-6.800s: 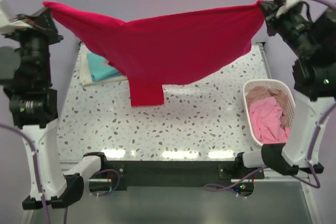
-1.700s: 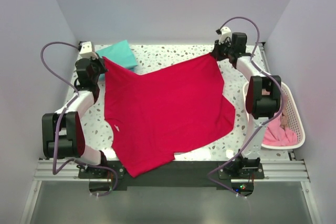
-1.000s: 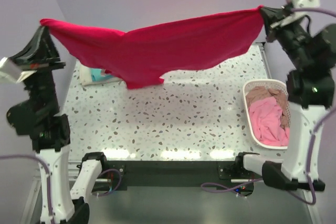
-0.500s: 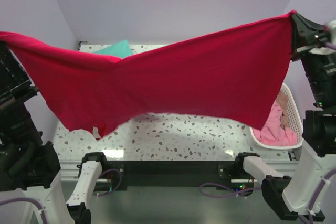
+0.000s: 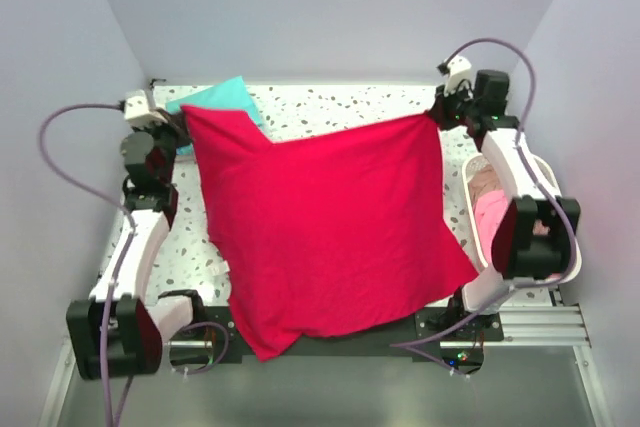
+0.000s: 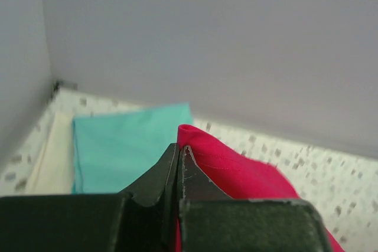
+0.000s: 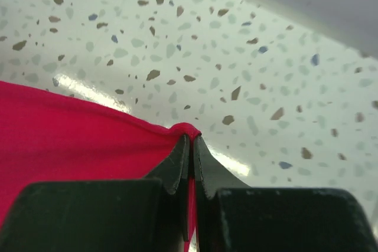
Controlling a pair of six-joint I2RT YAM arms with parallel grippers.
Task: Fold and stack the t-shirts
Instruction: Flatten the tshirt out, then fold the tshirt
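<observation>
The crimson-red t-shirt (image 5: pixel 325 222) is stretched wide over the table, its lower part hanging past the near edge. My left gripper (image 5: pixel 183 119) is shut on its far left corner (image 6: pixel 204 154). My right gripper (image 5: pixel 437 115) is shut on its far right corner (image 7: pixel 183 129). A folded teal t-shirt (image 5: pixel 222 97) lies at the far left, on a cream one (image 6: pixel 50 160); both show in the left wrist view, the teal one (image 6: pixel 124 149) just beyond the jaws. Pink t-shirts (image 5: pixel 490 217) lie in the basket.
The white mesh laundry basket (image 5: pixel 545 172) stands at the right edge, under my right arm. The speckled table (image 5: pixel 330 102) shows bare along the far side, and in the right wrist view (image 7: pixel 236 45). Lilac walls close in on three sides.
Both arms have swung down and forward from holding the red t-shirt high in the air. The shirt is now coming down spread over the table, its corners held lower at the far side.
</observation>
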